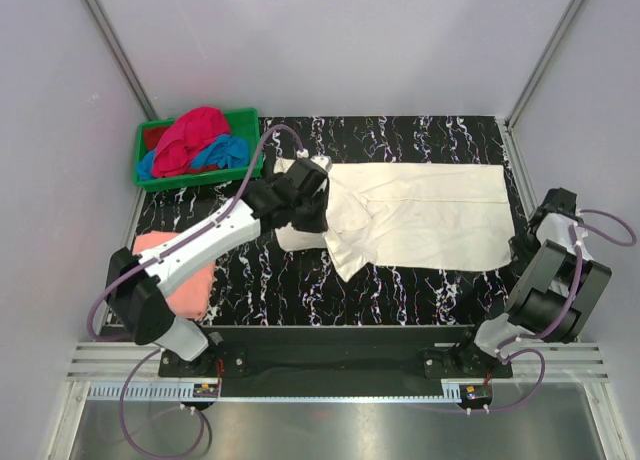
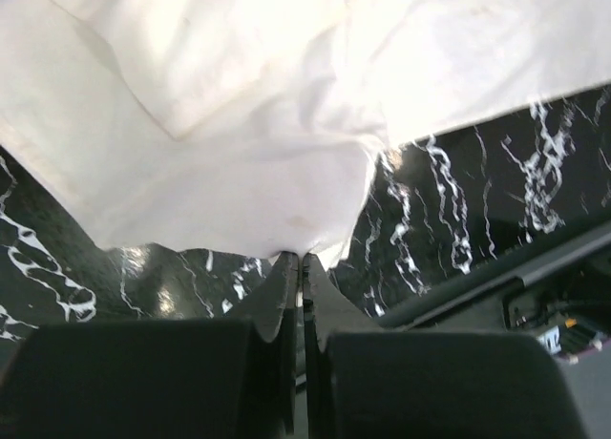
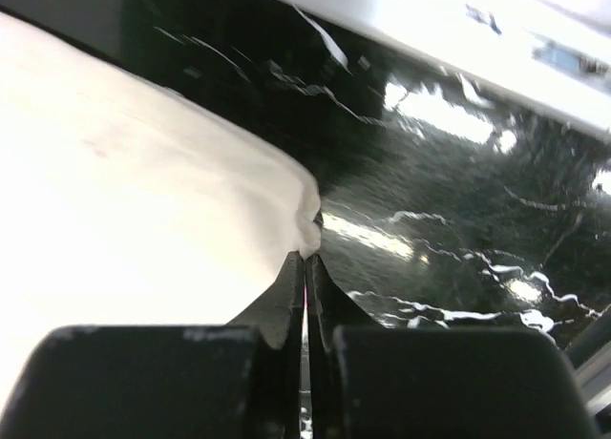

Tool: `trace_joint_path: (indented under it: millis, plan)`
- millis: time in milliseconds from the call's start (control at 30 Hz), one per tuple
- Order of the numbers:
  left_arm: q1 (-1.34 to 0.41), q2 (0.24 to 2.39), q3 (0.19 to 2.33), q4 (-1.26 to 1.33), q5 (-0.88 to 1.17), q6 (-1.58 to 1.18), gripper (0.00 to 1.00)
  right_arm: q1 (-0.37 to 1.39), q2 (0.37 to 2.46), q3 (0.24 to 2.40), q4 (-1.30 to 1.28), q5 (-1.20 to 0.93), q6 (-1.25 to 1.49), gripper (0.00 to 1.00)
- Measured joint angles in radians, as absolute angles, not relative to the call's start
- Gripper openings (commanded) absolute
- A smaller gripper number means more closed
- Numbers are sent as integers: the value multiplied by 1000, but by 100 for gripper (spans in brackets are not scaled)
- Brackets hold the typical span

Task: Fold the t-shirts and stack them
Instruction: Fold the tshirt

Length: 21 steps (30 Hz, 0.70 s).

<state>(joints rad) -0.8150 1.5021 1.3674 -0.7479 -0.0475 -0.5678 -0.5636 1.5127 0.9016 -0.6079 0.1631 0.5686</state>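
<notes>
Salmon-pink t-shirt [image 1: 188, 280]: folded flat at the near left of the black marbled table [image 1: 400, 290], partly under the left arm.
Green crate [image 1: 147, 176]: far left corner; holds the magenta-red t-shirt [image 1: 190, 140], the blue t-shirt [image 1: 222, 152] and a dark red t-shirt, all crumpled.
Left arm: stretched diagonally from its base towards the table's middle, wrist over the cream shirt's left end.
Left gripper [image 2: 297, 260]: fingers pressed together, pinching the cloth's edge, which hangs bunched from them.
Cream t-shirt [image 1: 420, 215]: spread on the table's centre and right; long axis left to right, rumpled end left, straight edge right.
Right arm: folded compactly at the table's right edge.
Right gripper [image 3: 307, 258]: fingers closed, nipping a corner of the cream cloth just above the table.
Count: five t-shirts, one of each colour; one crate; two arms.
</notes>
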Motion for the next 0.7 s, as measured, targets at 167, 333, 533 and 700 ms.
trace_joint_path:
  millis: [167,333,533,700]
  plan:
    - [-709,1582,1405,-758,-19,-547,0,-536,1576,1048,-643,179,541,0]
    - [-630,1641,1475,-759,22,-534,0,-525,1657,1138,-685,192,511,0]
    - [-588,1735,1597,-752,73,-521,0,-516,1777,1279,-731,193,486,0]
    - [-576,1823,1691,-758,102,-515,0,-492,1849,1372,-754,193,477,0]
